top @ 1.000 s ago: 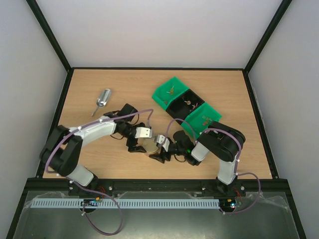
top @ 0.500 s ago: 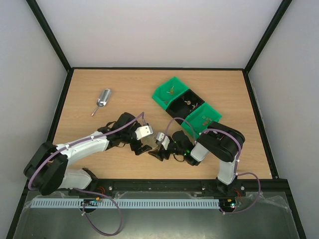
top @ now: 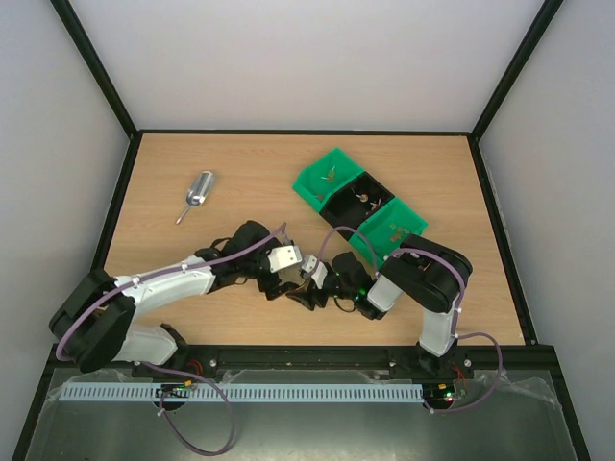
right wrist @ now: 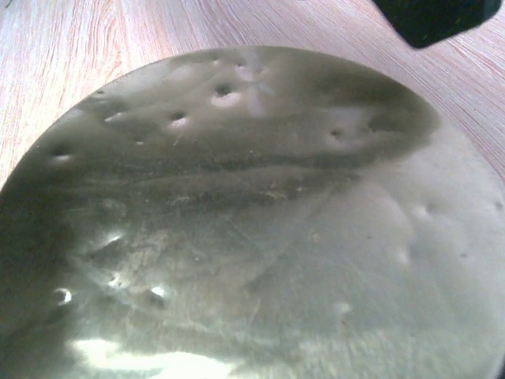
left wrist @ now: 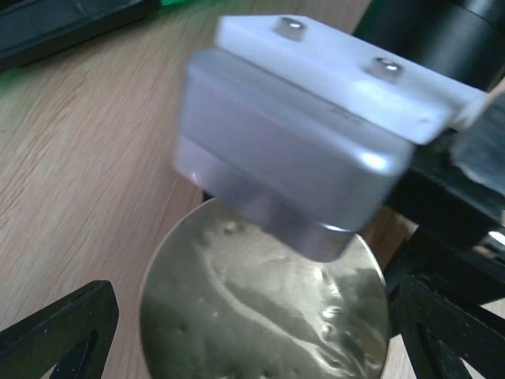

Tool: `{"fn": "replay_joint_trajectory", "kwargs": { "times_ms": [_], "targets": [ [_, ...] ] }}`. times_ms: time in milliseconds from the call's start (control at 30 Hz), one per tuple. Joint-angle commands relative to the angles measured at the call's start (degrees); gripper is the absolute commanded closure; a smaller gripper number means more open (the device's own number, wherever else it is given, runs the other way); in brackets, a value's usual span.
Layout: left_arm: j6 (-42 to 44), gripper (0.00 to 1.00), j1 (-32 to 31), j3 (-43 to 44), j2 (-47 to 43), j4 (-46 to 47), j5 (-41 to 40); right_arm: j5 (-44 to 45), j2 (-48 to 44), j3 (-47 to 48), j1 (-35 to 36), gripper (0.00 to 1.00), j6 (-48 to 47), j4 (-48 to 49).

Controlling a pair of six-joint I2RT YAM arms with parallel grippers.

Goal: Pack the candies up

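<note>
A round, dented gold tin lies on the wood between both arms and fills the right wrist view. My left gripper is open, its black fingers wide on either side of the tin. My right gripper comes in from the right and is closed across the tin; its grey camera block hangs over the tin's far edge. Its own fingers are out of the right wrist view. A few tiny candies lie in the bins at the back right.
Three joined bins stand in a diagonal row: green, black, green. A small metal scoop lies at the back left. A black fingertip pokes in over the tin's far side.
My left arm has stretched out lower and its gripper has moved right, over the tin, hiding most of it from above. The right gripper has barely moved.
</note>
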Motion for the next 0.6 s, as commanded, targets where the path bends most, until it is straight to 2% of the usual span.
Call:
{"fn": "replay_joint_trajectory", "kwargs": {
  "times_ms": [0, 300, 567],
  "targets": [
    [2.0, 0.01, -1.6, -1.5, -0.4, -0.1, -0.1, 1.4, 0.4, -0.3, 0.2, 0.40, 0.1, -0.2],
    [3.4, 0.01, -1.6, -3.2, -0.7, -0.1, -7.1, 0.8, -0.3, -1.4, 0.2, 0.40, -1.1, -0.5],
    [3.1, 0.01, -0.3, -4.6, -3.5, 0.7, -9.5, 0.0, -0.8, -2.2, 0.2, 0.42, -2.8, -0.5]
  ]
}}
